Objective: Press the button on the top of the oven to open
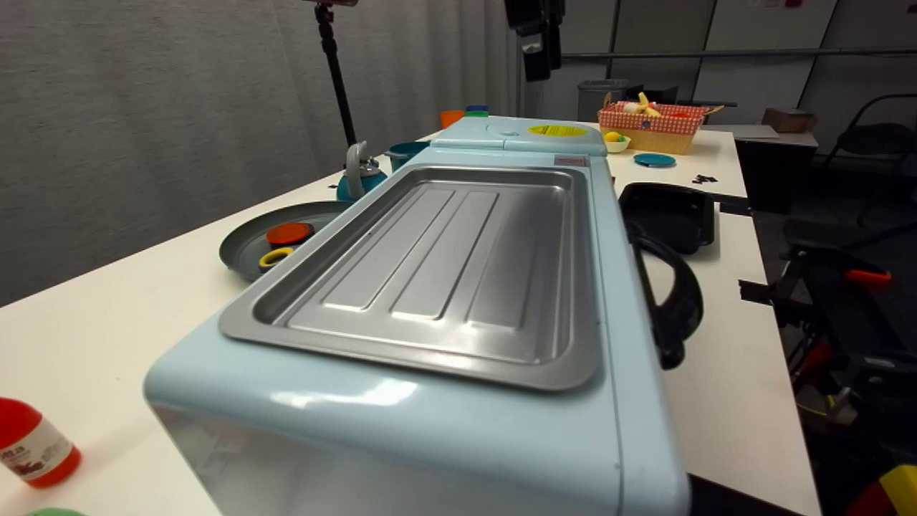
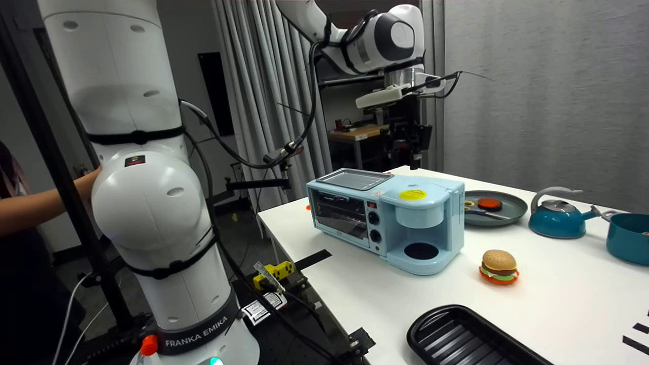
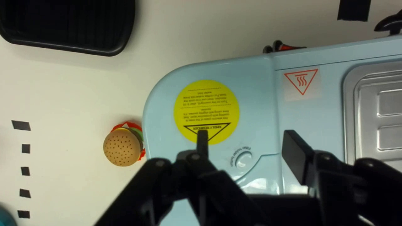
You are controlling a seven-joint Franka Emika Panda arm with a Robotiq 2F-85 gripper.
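Note:
The oven is a large pale-blue appliance with rounded edges, seen in both exterior views (image 1: 473,408) (image 2: 388,223) and in the wrist view (image 3: 257,94). A small round button (image 3: 244,160) marked "Filter holder button" sits on its top, beside a yellow round sticker (image 3: 206,106). My gripper (image 3: 246,138) is open and empty, with its fingers apart on either side of the button in the wrist view. In the exterior views the gripper (image 2: 413,159) (image 1: 541,61) hangs above the oven top, not touching it.
A ribbed grey metal tray (image 1: 501,287) lies on the oven top. A toy burger (image 3: 122,147) and a black pan (image 2: 471,337) are on the white table. A grey pan (image 2: 514,205), a teal kettle (image 2: 557,220) and a teal pot (image 2: 626,238) stand behind.

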